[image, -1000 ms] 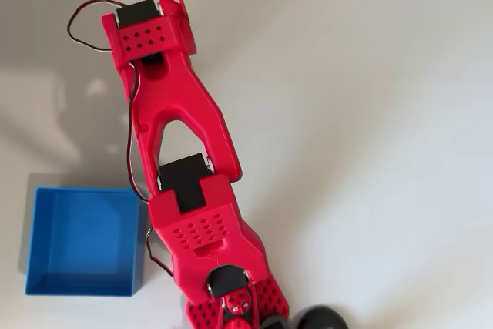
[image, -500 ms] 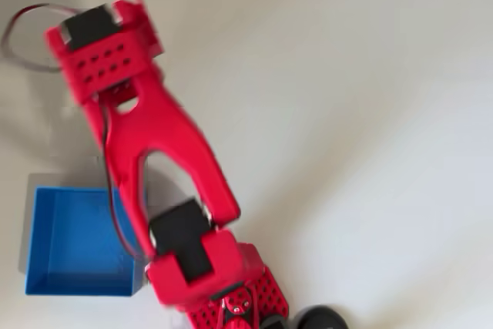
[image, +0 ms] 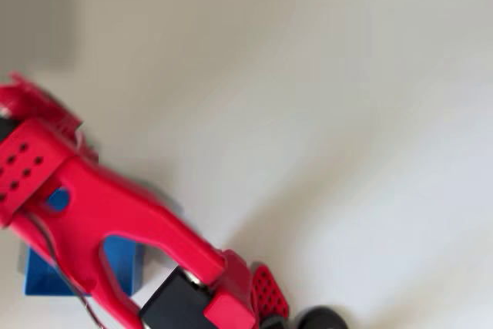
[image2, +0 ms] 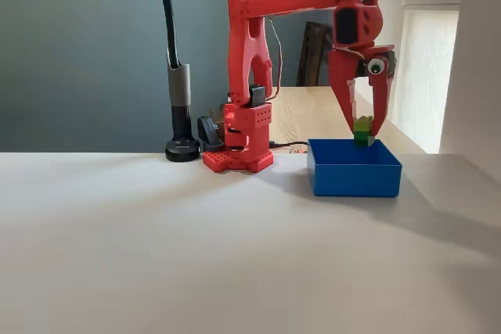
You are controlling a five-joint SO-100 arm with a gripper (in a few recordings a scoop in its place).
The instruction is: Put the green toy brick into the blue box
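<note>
the blue box (image2: pixel 354 177) sits on the white table (image2: pixel 196 256), its inside hidden by the near wall in the fixed view. just above its rim hangs the green toy brick (image2: pixel 363 130), pinched between the fingers of the red gripper (image2: pixel 362 132). overhead, the blurred red arm (image: pixel 115 213) covers most of the box. a black lamp stand (image2: pixel 181 115) rises beside the arm's base.

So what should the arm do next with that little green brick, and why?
Probably open the end effector and let go. In the fixed view it holds the green toy brick just above the rim of the blue box, seemingly over its inside, so it should drop in.
</note>
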